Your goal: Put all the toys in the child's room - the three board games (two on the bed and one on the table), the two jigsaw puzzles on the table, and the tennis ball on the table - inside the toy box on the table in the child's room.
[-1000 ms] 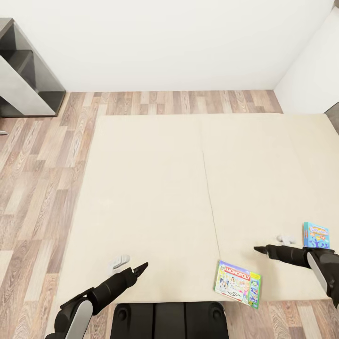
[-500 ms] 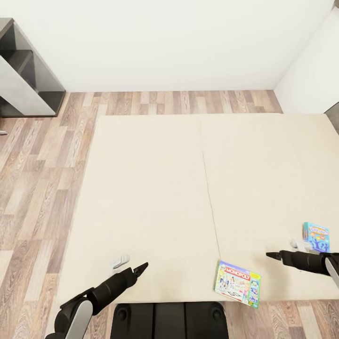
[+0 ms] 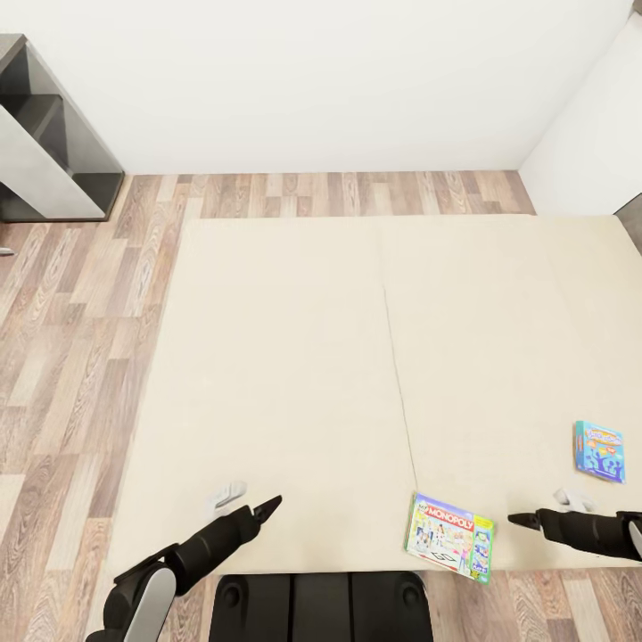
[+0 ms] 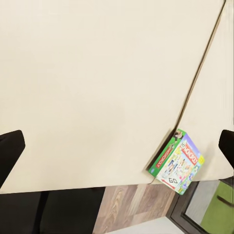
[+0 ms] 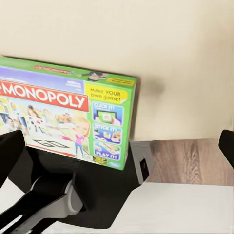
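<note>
A white and green board game lettered MONOPOLY [image 3: 448,537] lies flat at the near edge of the bed [image 3: 294,357], one corner poking over the edge. The right wrist view has it close up [image 5: 63,114], and it sits farther off in the left wrist view [image 4: 178,162]. A smaller blue board game [image 3: 599,451] lies on the mattress to the far right. My right gripper [image 3: 515,518] is open, low over the mattress just right of the Monopoly box. My left gripper [image 3: 270,506] is open over the bare mattress well left of it. Neither holds anything. The table and toy box are out of view.
Wood floor [image 3: 71,357] runs along the bed's left side and far end. A dark grey shelf unit [image 3: 53,152] stands at the upper left against the white wall. My black base [image 3: 321,606] sits against the bed's near edge.
My right arm has drawn back from beside the blue game toward the bed's near edge, ending just right of the Monopoly box. The left arm and both games stayed put.
</note>
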